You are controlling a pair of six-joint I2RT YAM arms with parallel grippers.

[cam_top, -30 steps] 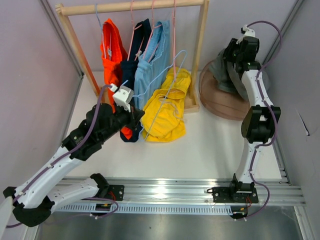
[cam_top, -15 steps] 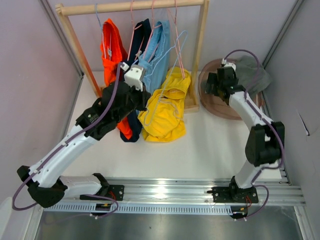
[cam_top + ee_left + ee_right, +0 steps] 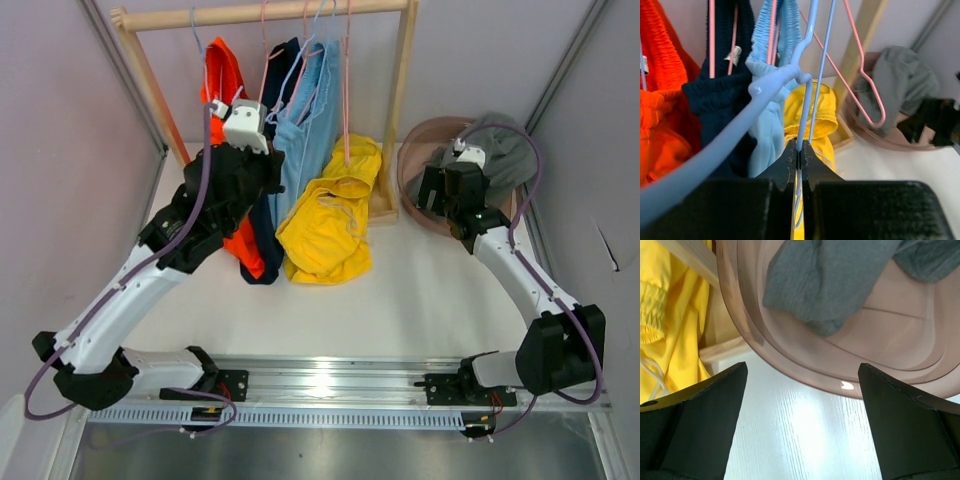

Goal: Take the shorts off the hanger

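The wooden rack is taken as the reference. To its right a pinkish basin is seen, with grey shorts laid in it; that pair is judged finished. The yellow shorts are slumped on the table at the foot of the rack's right post. They are apparently freed but not yet carried to the basin, and whether the pink hanger above them is caught in the fabric cannot be told. Orange shorts, navy shorts and light blue shorts are hung from the rack's rod, so most of the work is judged to remain. A seemingly bare blue hanger is pinched in the closed left gripper in front of the rack. The right gripper is held wide apart and empty at the basin's rim, right of the rack.
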